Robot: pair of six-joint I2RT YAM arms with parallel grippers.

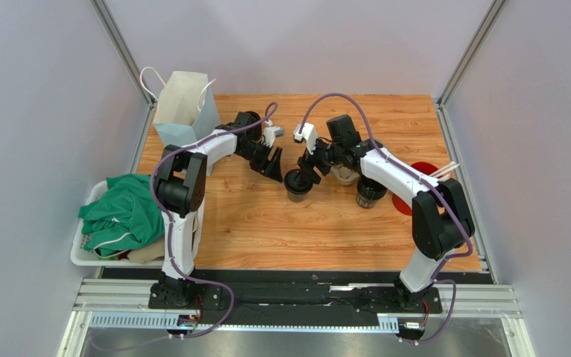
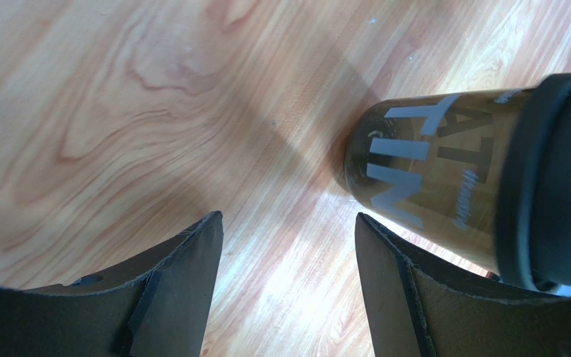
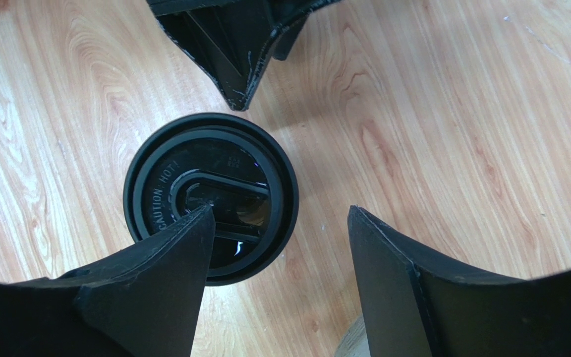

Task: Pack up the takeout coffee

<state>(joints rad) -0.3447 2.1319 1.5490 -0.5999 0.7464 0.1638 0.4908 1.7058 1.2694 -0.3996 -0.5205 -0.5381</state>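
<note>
Hovering above the wood-grain bench (image 1: 266, 230), I held both hands apart and empty: my left hand (image 1: 272, 162) at 10 o'clock of the takeout coffee (image 1: 298, 184), my right hand (image 1: 309, 167) just over its black lid (image 3: 229, 160). The coffee stood upright near the bench's middle. Plain grey walls (image 1: 303, 44) closed three sides; a paper bag (image 1: 184, 104) stood at the 11 o'clock corner, a white bin (image 1: 80, 256) of green cloth (image 1: 121, 216) at 9 o'clock.

Looks straight down on the takeout coffee (image 3: 210, 171), lid marked CAUTION HOT. Right gripper (image 3: 281, 216) spread wide above it, one finger (image 3: 169, 275) covering the lid's edge, left gripper (image 3: 240, 44) just beyond.
</note>
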